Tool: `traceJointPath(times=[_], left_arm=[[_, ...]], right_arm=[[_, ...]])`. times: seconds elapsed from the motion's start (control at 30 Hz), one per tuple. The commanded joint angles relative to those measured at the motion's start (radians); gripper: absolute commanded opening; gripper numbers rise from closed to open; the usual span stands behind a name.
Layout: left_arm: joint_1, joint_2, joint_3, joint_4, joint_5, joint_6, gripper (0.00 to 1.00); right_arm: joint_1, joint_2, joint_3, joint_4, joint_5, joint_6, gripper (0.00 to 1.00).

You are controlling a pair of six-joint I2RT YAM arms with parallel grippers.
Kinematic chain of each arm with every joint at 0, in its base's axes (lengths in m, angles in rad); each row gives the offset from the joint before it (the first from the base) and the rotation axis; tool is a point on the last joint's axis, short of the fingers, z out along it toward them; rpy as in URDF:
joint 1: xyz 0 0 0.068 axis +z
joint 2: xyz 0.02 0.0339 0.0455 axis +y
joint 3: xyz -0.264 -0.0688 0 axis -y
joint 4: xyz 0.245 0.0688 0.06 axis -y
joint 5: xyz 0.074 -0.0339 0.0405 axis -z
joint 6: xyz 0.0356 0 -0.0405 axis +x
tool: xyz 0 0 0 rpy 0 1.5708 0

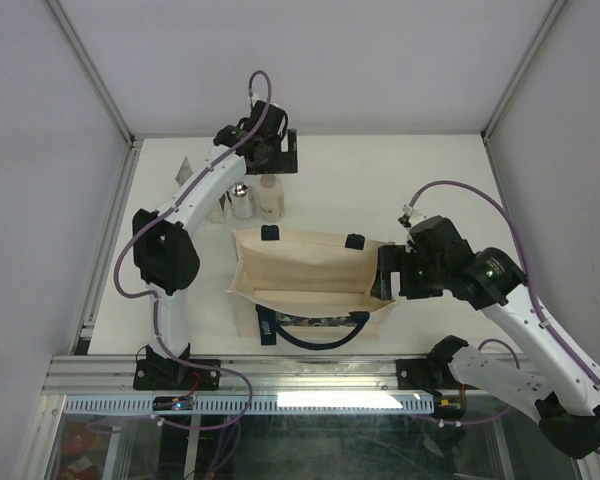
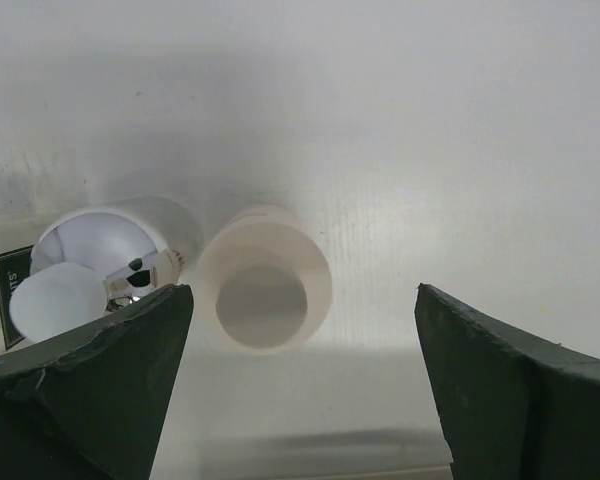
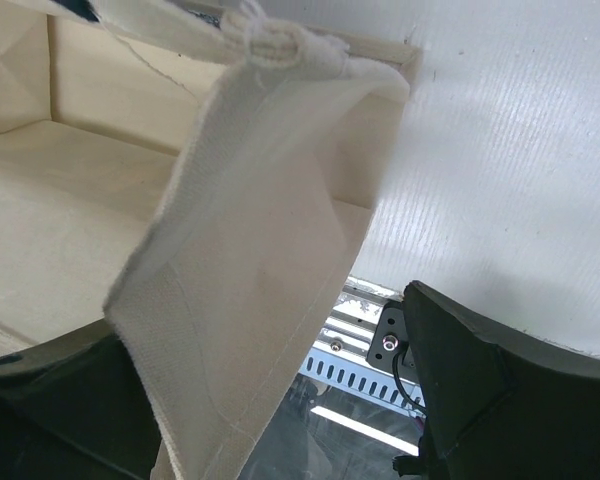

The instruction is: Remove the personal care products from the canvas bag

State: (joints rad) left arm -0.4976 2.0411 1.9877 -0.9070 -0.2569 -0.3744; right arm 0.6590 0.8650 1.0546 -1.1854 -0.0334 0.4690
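Observation:
The canvas bag (image 1: 300, 265) stands open at mid-table, and only bare cloth shows inside it. My right gripper (image 1: 385, 272) is open at its right end. The bag's side wall (image 3: 260, 250) hangs between the fingers of the right gripper (image 3: 260, 320), with a gap to the right finger. My left gripper (image 1: 275, 163) hovers open at the back over a beige bottle (image 1: 270, 198). That bottle (image 2: 263, 290) stands upright below the left gripper (image 2: 302, 300), untouched. A silvery bottle (image 1: 242, 203) (image 2: 100, 265) stands beside it. A third small bottle (image 1: 218, 210) and a flat grey tube (image 1: 185, 167) stand further left.
The bag's navy handle (image 1: 315, 330) droops over the near side toward the table's front rail (image 1: 310, 372). White walls close in the table at the back and on both sides. The left arm's link (image 1: 205, 190) passes just over the row of bottles.

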Motion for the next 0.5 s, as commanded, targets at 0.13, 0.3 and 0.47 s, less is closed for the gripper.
traceJointPath(times=[0.13, 0.3, 0.47], left_arm=[[-0.001, -0.229, 0.056, 0.044, 0.126, -0.01, 0.99], [-0.001, -0.363, -0.008, 0.065, 0.169, 0.0, 0.99], [-0.001, -0.534, -0.135, 0.128, 0.171, 0.0, 0.99]], right_arm=[[0.002, -0.002, 0.066, 0.006, 0.03, -0.017, 0.89], [0.003, 0.016, 0.101, 0.004, 0.047, -0.031, 0.89], [0.003, 0.052, 0.194, 0.008, 0.065, -0.063, 0.92]])
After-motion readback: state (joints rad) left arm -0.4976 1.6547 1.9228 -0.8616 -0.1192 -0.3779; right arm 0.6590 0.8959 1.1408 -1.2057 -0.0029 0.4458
